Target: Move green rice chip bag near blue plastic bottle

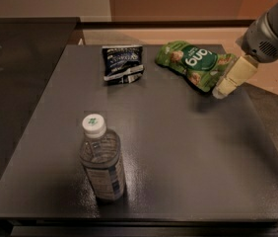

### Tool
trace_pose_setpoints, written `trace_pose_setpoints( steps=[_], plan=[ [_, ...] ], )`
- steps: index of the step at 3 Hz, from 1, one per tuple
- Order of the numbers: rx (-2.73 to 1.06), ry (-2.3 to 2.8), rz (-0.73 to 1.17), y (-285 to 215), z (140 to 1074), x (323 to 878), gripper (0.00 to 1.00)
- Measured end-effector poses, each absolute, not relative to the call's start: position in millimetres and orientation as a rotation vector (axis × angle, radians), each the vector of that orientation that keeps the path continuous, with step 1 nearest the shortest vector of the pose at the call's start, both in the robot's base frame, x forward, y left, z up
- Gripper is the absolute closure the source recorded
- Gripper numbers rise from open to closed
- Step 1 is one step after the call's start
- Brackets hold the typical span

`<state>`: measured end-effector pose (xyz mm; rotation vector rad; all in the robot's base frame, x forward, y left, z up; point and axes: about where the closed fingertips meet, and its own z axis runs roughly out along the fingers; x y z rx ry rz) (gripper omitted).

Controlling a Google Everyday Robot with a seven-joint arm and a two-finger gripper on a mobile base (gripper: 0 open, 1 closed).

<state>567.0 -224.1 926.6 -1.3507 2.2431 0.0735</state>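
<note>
The green rice chip bag [196, 64] lies flat at the far right of the dark table [178, 147]. The blue plastic bottle [101, 158] stands upright near the table's front left, white cap up. My gripper [224, 89] comes in from the upper right, its pale fingers [233, 76] pointing down-left, their tip just at the bag's right edge, well above the table.
A small dark blue-black snack bag [122, 63] lies at the far middle of the table, left of the green bag. A dark counter [16, 58] stands to the left. Floor shows past the table's right edge.
</note>
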Motion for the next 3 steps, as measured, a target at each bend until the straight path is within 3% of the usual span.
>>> trace_pose_setpoints(
  steps=[3],
  plan=[
    [-1.142, 2.311, 0.161, -230, 889, 673, 0.0]
  ],
)
